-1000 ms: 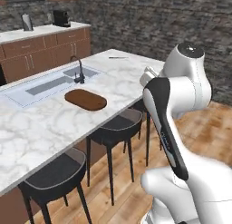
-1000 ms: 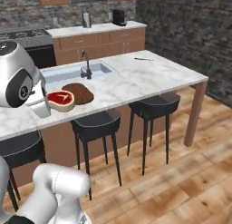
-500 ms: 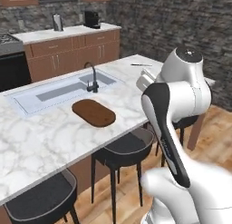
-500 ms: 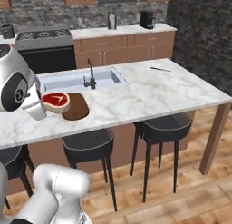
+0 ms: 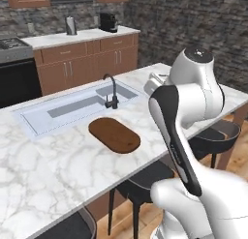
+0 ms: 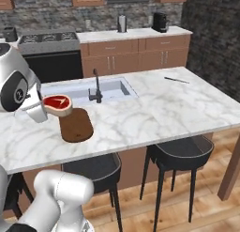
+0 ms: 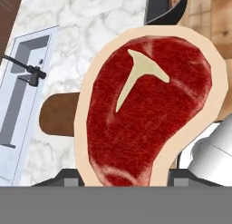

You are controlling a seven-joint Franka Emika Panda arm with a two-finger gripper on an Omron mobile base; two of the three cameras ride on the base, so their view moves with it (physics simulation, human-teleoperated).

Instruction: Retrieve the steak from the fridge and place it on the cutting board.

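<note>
Closer now, base and cameras have rolled toward the marble worktop [image 6: 154,113].
Pincer [image 6: 43,110] grips the steak [image 6: 56,104] short of the cutting board [image 6: 75,125].

Cutting board [image 5: 114,135] lies unobstructed; faucet [image 5: 111,90] stands just beyond it.

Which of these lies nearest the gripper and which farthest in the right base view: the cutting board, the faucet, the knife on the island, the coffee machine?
1. Cutting board: just right of and below the gripper, which holds the steak.
2. Faucet: farther right, at the sink's edge.
3. Knife: toward the island's far right end.
4. Coffee machine: on the back counter, far right.
</note>
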